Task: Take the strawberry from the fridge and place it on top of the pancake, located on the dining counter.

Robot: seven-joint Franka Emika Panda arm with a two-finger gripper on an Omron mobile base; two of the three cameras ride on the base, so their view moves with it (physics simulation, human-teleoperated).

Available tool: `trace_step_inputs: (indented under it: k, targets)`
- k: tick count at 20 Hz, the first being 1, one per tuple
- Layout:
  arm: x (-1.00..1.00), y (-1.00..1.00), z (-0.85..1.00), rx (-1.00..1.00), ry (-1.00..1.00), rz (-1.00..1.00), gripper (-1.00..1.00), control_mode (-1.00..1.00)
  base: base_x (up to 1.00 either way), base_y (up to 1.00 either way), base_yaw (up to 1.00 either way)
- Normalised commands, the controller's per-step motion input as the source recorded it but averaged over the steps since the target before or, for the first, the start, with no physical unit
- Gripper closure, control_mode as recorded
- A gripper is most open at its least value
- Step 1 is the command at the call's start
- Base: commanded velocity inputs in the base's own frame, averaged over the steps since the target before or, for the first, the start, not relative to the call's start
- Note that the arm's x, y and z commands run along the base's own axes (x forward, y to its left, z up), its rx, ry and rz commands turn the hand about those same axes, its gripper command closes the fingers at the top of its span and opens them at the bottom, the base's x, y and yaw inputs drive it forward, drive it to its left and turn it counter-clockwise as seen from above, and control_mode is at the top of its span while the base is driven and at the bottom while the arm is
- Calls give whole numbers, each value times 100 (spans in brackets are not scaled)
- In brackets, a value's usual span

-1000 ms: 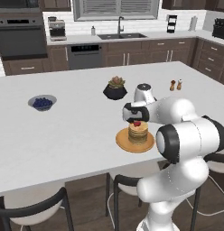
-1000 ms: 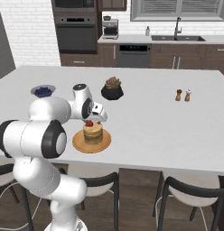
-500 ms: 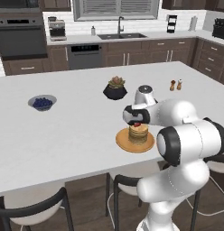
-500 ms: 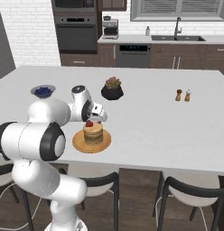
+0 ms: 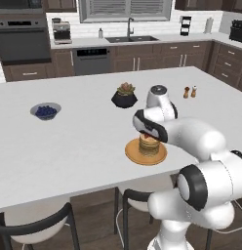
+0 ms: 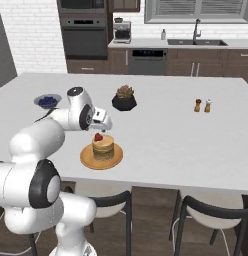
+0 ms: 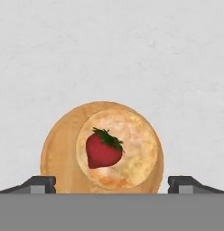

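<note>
Strawberry [image 7: 103,150] sits on the pancake [image 7: 117,149] atop the dining counter [image 7: 112,54], so your gripper [image 7: 112,182] hangs above it with jaws spread wide, holding nothing, because the placement looks done.

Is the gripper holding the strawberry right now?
No, in the hand view the strawberry lies free on top of the pancake, with the gripper open and its fingertips far apart on either side.
</note>
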Motion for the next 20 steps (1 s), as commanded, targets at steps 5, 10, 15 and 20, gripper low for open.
trace_step_inputs:
  k: [5, 10, 15, 20]
  targets:
    - [-89, 74, 22, 1, 33, -11, -100, -100, 0, 0, 0]
    - [-100, 87, -9, 1, 17, -6, -100, -100, 0, 0, 0]
    - [-100, 95, -50, 0, 10, 0, -100, -100, 0, 0, 0]
    - [-81, 46, -75, 21, 22, 0, -100, -100, 0, 0, 0]
